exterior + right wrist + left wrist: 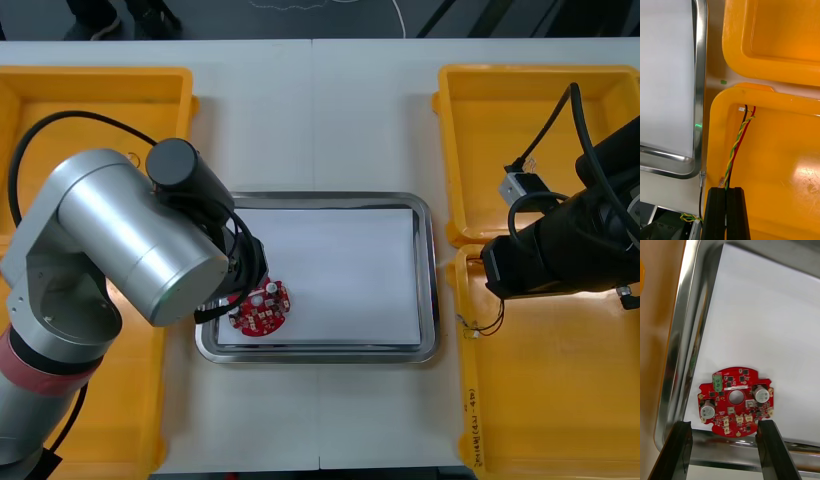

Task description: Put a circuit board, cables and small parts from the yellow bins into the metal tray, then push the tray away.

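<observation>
Left arm (130, 240) covers the left rim of the metal tray (430, 290) and part of the circuit board (268, 312); a middle stretch of the twisted cable (735, 144) is hidden between the right fingers (717, 213).

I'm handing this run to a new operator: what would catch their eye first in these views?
The round red circuit board lies on the white floor of the metal tray, in its near left corner, with the left gripper open by it. Next, the right gripper in the near right yellow bin is shut on a twisted green and yellow cable trailing across the bin floor.
</observation>
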Controlling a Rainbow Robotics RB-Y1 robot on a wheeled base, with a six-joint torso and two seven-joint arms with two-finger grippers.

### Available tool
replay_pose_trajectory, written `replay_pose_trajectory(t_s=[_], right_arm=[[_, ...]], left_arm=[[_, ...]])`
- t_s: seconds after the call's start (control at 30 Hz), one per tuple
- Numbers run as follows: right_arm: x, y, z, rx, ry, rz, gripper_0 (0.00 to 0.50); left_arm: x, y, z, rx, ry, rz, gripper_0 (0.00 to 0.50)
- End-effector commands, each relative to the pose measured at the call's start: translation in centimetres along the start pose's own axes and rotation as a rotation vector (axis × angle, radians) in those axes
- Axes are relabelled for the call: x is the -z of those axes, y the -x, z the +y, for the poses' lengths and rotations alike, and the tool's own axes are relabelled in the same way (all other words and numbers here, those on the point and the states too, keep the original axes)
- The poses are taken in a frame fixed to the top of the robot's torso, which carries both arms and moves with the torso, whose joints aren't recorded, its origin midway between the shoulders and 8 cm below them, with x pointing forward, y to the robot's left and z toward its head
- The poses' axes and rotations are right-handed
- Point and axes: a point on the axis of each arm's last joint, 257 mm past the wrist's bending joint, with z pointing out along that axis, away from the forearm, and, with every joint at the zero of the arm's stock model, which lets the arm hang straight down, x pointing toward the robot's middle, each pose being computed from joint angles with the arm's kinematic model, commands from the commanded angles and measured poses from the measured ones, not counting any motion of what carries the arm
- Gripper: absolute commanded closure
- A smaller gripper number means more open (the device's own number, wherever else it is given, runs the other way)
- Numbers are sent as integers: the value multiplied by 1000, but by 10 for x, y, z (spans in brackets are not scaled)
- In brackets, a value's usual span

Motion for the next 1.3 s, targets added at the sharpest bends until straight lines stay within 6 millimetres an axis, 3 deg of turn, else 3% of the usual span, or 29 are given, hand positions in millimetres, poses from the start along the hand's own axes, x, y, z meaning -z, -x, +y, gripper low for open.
replay_pose_trajectory(t_s=[0.03, 0.3, 0.47, 0.67, 0.83, 1.03, 1.3], right_arm=[[9, 9, 10, 82, -3, -37, 500], [9, 7, 16, 204, 16, -29, 500], [11, 9, 22, 351, 26, -34, 500], [10, 9, 40, 475, 34, -21, 500], [9, 11, 67, 573, 48, -19, 500], [4, 11, 96, 668, 66, -28, 500], [-2, 14, 115, 847, 29, -43, 500]], left_arm=[[39, 46, 1, -62, -49, -114, 0], [66, 88, 35, -27, -31, -165, 0], [89, 119, 81, 17, 0, -173, 0], [107, 151, 123, 39, 45, -170, 0], [122, 181, 159, 75, 64, -176, 0], [124, 206, 193, 120, 103, -174, 0], [120, 225, 215, 203, 147, -149, 0]])
